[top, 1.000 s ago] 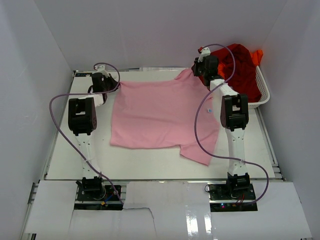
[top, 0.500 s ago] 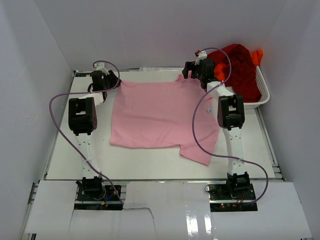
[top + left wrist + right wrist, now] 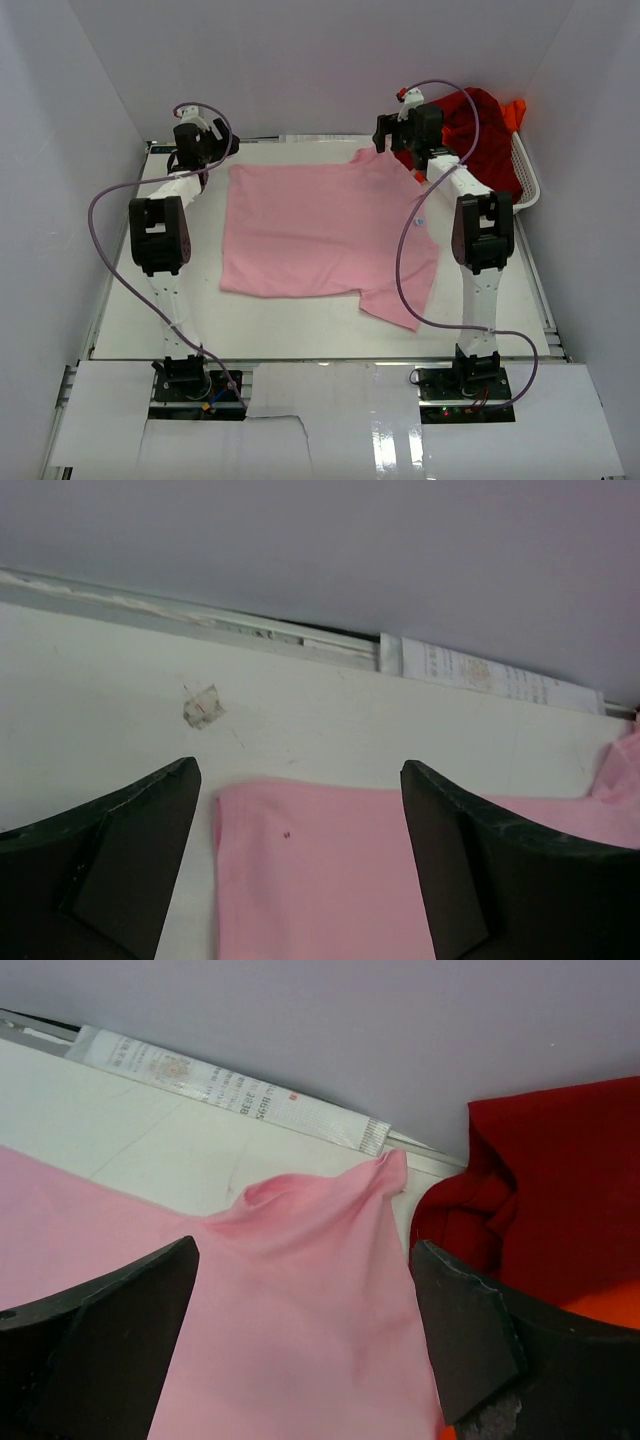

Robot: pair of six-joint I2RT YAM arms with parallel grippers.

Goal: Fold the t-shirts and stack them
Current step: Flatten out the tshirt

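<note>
Lifted, left gripper (image 3: 298,772) and right gripper (image 3: 303,1250) gape above pink t-shirt (image 3: 320,230).

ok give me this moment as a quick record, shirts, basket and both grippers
pink t-shirt: spread flat on the table, not folded, far right sleeve slightly bunched
dark red t-shirt: heaped in the white mesh basket, far right corner
orange t-shirt: in the basket behind the red one, mostly hidden
left gripper: open, above the pink shirt's far left corner, holding nothing
right gripper: open, above the bunched sleeve, holding nothing
stack: none yet
</note>
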